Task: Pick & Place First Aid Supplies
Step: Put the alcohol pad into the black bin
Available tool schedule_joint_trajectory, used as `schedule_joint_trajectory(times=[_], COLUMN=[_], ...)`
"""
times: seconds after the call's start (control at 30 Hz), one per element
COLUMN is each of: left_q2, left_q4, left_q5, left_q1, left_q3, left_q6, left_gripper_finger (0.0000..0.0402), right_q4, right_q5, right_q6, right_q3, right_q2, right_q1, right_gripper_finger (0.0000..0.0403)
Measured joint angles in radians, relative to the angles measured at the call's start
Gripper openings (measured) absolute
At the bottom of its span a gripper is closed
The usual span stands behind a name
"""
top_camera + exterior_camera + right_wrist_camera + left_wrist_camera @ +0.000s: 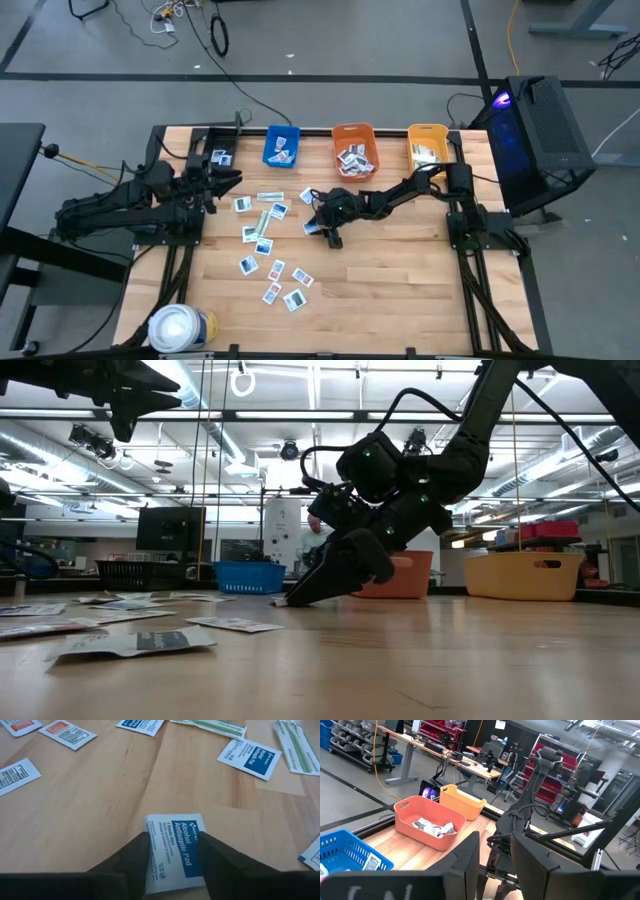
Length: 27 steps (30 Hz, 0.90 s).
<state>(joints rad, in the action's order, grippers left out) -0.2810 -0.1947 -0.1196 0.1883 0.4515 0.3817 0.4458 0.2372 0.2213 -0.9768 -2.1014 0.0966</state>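
Note:
Several first aid supplies [262, 236], small flat white packets with blue or red print and a few pale green strips, lie flat on the wooden table [400, 270]. One white-and-blue antiseptic pad packet [175, 842] lies flat at mid-table, and my right gripper [172, 865] slants down over it, closing on it, with the fingertips [292, 598] at the table top. My left gripper [232, 180] hangs level above the table's far left part, its fingers [470, 865] slightly apart with nothing between them. My right gripper has the antiseptic pad packet between its two fingers, one on each long side [150, 845], over the packet's near half. The fingers slant down from the table's right and lie along the packet. It lies flat on the table.
A blue bin [282, 146], an orange bin [354, 150] and a yellow bin [428, 145], each with packets inside, stand along the far edge. A large white-lidded tub [180, 327] stands at the near left corner. Bare wood spreads over the near right part.

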Motion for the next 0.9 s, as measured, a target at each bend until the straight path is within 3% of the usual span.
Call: schedule_joint_trajectory(times=[0.9], left_q2=[0.0], left_q4=[0.003], left_q5=[0.0], left_q1=[0.0], left_q3=[0.0], left_q6=[0.001], left_gripper_finger=[0.0115], right_q4=[0.075], right_q5=[-0.021], right_q6=[0.003], right_q3=[0.002], right_q2=[-0.004], right_q1=[-0.002], right_gripper_finger=[0.0059])
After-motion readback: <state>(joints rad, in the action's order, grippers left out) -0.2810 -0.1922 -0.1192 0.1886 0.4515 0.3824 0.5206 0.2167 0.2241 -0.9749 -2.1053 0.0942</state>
